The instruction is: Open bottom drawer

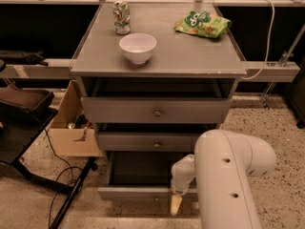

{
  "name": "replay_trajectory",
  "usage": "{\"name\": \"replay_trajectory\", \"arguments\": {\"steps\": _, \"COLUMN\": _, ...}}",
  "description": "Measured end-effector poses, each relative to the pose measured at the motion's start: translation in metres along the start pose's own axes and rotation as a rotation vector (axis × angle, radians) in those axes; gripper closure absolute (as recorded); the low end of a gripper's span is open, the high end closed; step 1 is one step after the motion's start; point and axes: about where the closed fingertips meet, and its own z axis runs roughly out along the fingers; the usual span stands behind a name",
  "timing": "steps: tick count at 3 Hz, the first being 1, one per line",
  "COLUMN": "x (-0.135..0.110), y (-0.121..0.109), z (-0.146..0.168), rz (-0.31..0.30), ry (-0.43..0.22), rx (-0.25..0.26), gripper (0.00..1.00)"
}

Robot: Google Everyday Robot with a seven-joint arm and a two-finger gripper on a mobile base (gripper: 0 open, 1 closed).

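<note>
The bottom drawer (133, 193) is the lowest of three grey drawers in the cabinet. It stands pulled out toward me, and its dark inside (143, 168) shows. My gripper (176, 205) hangs to the right of the middle of the drawer's front edge, at the end of my white arm (228, 175). The middle drawer (143, 142) and the top drawer (152, 111) each show a small round knob and stick out only slightly.
On the cabinet top (190, 56) stand a white bowl (137, 47), a can (122, 17) and a green snack bag (202, 24). A cardboard box (71, 128), cables (66, 185) and a dark chair (21, 113) are on the left.
</note>
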Motion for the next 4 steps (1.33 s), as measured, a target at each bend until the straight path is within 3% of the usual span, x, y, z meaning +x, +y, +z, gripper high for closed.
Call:
{"name": "replay_trajectory", "arguments": {"steps": 1, "x": 0.0, "y": 0.0, "z": 0.0, "rz": -0.001, "ry": 0.0, "rx": 0.0, "gripper": 0.0}}
{"name": "replay_trajectory", "arguments": {"steps": 2, "x": -0.017, "y": -0.003, "z": -0.004, "rz": -0.061, "ry": 0.033, "rx": -0.035, "gripper": 0.04}}
{"name": "replay_trajectory", "arguments": {"steps": 3, "x": -0.021, "y": 0.022, "z": -0.008, "rz": -0.05, "ry": 0.071, "rx": -0.11, "gripper": 0.25}}
{"name": "replay_trajectory", "arguments": {"steps": 4, "x": -0.023, "y": 0.088, "z": -0.011, "rz": 0.08, "ry": 0.023, "rx": -0.25, "gripper": 0.57}}
